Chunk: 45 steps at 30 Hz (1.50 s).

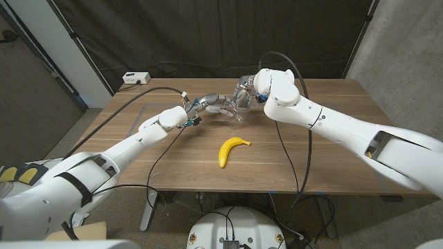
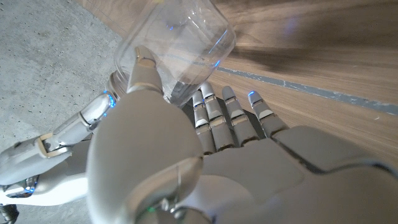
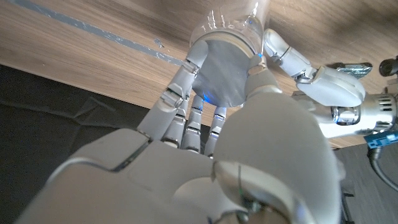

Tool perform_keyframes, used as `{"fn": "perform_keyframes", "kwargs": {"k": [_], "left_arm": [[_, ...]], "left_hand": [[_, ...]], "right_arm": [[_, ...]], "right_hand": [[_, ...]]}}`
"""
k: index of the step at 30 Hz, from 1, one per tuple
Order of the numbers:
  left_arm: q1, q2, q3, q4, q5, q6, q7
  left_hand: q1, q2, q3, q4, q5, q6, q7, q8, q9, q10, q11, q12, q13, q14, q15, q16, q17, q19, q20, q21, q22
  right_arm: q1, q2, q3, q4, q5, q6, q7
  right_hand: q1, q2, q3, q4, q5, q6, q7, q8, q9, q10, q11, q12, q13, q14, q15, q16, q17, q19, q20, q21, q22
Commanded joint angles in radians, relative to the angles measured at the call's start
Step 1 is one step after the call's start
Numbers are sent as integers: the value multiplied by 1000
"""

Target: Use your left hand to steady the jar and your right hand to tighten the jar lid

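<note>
Jar (image 2: 177, 46) gripped between left fingers (image 2: 214, 115); lid (image 3: 221, 71) ringed by right fingers (image 3: 180, 81).

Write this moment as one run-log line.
left hand grips jar | right hand grips lid | banana on table

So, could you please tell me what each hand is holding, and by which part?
The left hand grips the clear jar by its body; the right hand grips its grey lid around the rim.
</note>
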Motion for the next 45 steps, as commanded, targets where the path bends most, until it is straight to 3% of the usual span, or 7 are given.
{"fn": "perform_keyframes", "kwargs": {"k": [1, 9, 26, 30, 35, 41, 45], "left_arm": [[-5, -13, 1, 31, -7, -23, 9], [29, 19, -3, -51, 11, 16, 33], [84, 59, -12, -178, 45, 73, 64], [90, 65, -14, -193, 47, 77, 62], [96, 73, -18, -206, 49, 78, 61], [95, 78, -19, -209, 50, 77, 50], [90, 75, -18, -199, 49, 73, 42]], "left_hand": [[7, 92, 11, 13, 5, 136, -128, -5, 5, 78, -70, -6, 1, -2, -155, -6, 2, -4, 2, 7, 4], [11, 100, 17, 10, 6, 112, -110, -27, 2, 59, -66, -19, -4, -2, -157, -13, 0, -4, 4, 10, 5], [-35, 148, 38, 36, 3, 15, -119, -119, -5, -46, -66, -77, -21, -51, -141, -60, 6, -30, 20, 11, 7], [-40, 147, 38, 36, 2, 10, -117, -126, -5, -53, -65, -81, -22, -58, -143, -65, 6, -34, 20, 11, 8], [-45, 147, 40, 37, 2, 1, -113, -135, -5, -59, -60, -83, -21, -70, -140, -73, 6, -40, 23, 10, 8], [-51, 151, 44, 37, 2, -16, -112, -147, -5, -76, -59, -89, -20, -81, -135, -80, 5, -47, 27, 9, 9], [-53, 152, 46, 37, 2, -23, -110, -152, -5, -85, -58, -93, -20, -86, -133, -83, 5, -52, 28, 9, 9]], "right_arm": [[65, 22, -102, 3, 112, -217, -80], [34, 27, -33, -17, 311, -279, -241], [122, 10, -140, -38, 605, -393, -444], [87, 11, -100, -34, 619, -393, -448], [-18, 27, 23, -33, 595, -393, -451], [-270, 157, 386, -1, 597, -393, -508], [-314, 180, 455, -17, 675, -393, -638]], "right_hand": [[16, 18, 6, 1, 4, 11, 33, 6, 4, 81, 28, 46, 1, 162, -219, 6, 0, 24, -3, 8, 1], [12, 39, 11, 8, -2, 73, 122, 28, 16, 156, 57, 79, -11, 289, -221, 12, -8, 95, -15, 33, 4], [44, 53, 32, -4, -16, 100, 177, 42, 30, 200, 106, 107, -9, 393, -216, 12, -12, 136, -23, 49, 5], [-2, 69, 49, 29, -19, 93, 208, 24, 59, 204, 139, 139, 22, 466, -193, -43, -15, 169, -23, 58, 2], [-128, 83, 95, 91, 3, 119, 212, -18, 117, 237, 138, 157, 34, 571, -128, -141, 14, 214, -12, 34, -2], [-210, 93, 148, 149, 28, 186, 215, -4, 146, 327, 139, 155, 3, 658, -63, -153, -12, 318, 34, 62, -5], [-252, 92, 192, 176, 34, 212, 215, 0, 161, 375, 139, 135, -30, 691, -39, -161, -32, 332, 58, 81, -6]]}}
